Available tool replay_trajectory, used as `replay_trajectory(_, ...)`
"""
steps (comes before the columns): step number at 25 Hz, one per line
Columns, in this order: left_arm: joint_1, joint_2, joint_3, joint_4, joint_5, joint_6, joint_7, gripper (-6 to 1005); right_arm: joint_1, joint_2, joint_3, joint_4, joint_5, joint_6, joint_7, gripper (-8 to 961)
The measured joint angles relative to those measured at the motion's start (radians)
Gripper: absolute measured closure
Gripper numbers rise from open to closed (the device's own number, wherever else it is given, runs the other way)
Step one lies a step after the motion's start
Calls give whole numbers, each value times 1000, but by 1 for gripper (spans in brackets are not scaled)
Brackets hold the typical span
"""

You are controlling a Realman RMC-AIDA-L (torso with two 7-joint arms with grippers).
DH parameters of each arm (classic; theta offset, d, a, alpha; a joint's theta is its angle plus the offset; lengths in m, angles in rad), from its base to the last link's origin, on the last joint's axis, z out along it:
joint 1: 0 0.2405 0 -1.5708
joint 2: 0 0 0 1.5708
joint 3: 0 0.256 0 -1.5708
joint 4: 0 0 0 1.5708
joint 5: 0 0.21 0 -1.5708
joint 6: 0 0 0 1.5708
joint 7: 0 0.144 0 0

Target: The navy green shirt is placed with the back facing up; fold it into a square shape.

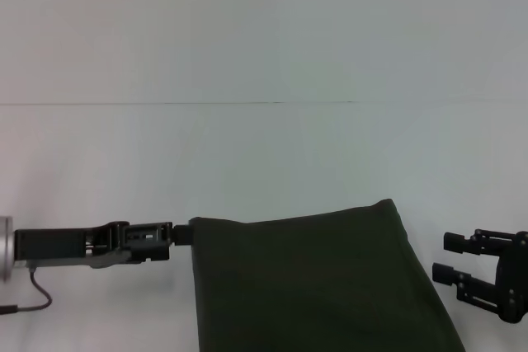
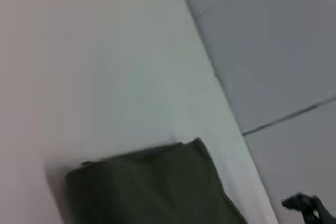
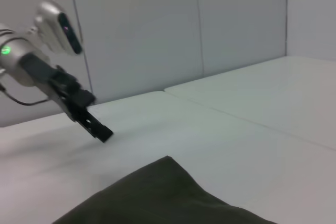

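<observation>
White tabletop (image 1: 264,55) filled the scene. At the far left corner of the navy green shirt (image 1: 313,286), the left gripper (image 1: 183,234) hovered above the cloth edge. The right gripper (image 1: 445,257) hung open, just beside the right edge. Already folded narrow, the shirt probably needed one more fold toward the robot. Its near end was cut off.
</observation>
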Motion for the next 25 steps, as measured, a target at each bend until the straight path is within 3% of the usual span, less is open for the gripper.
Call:
replay_trajectory(5,-12,-27,15,-1,25,-114,-131,52,-23,4,0,4,0,-11,-38,536)
replay_trajectory(8,-20,-43,34,-14,47,-165,-162,52,-29,8,1,3,0,-15,-47,387)
replay_trajectory(16,-45,-47,77,-51,60,-250,-186,52,-29,8,9,1,0,-24,-47,91)
replay_trajectory(25,-52,-67,109,-52,61,-311,-182,54,-24,11,11,5,-1,-25,-47,35)
